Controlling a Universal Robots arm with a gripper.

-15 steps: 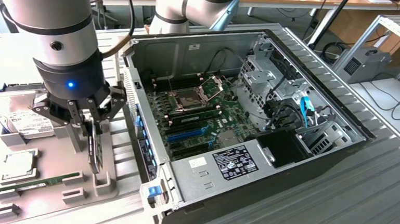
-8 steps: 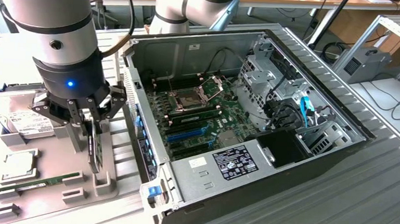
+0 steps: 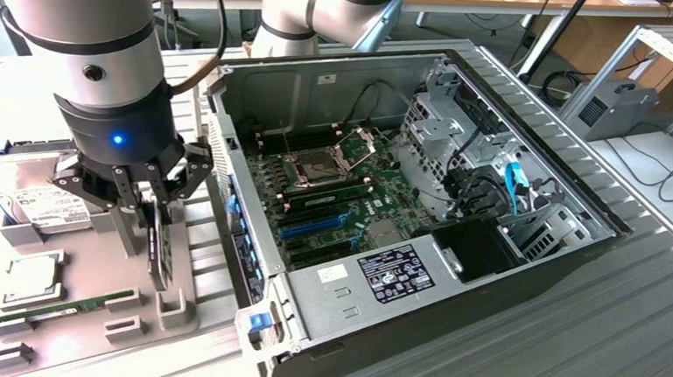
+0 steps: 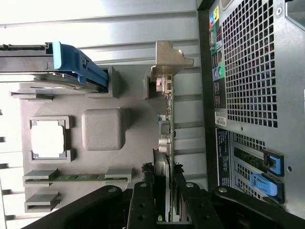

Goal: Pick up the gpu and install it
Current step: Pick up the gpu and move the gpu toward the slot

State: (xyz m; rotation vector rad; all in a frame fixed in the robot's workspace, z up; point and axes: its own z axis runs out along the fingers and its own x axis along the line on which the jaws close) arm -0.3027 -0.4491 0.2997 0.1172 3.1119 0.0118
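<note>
The gpu hangs on edge above the grey parts tray, at the exterior view's left beside the open computer case. In the wrist view the gpu is edge-on, with its silver end bracket at the far end and its fan side between my fingers. My gripper comes down from above, and its fingers press against both faces of the card. The gripper is shut on the gpu, whose lower edge is clear of the tray's holder.
The motherboard lies exposed inside the case, with blue slots. The tray holds a hard drive, a processor and a memory stick. The case's rear panel stands close beside the card.
</note>
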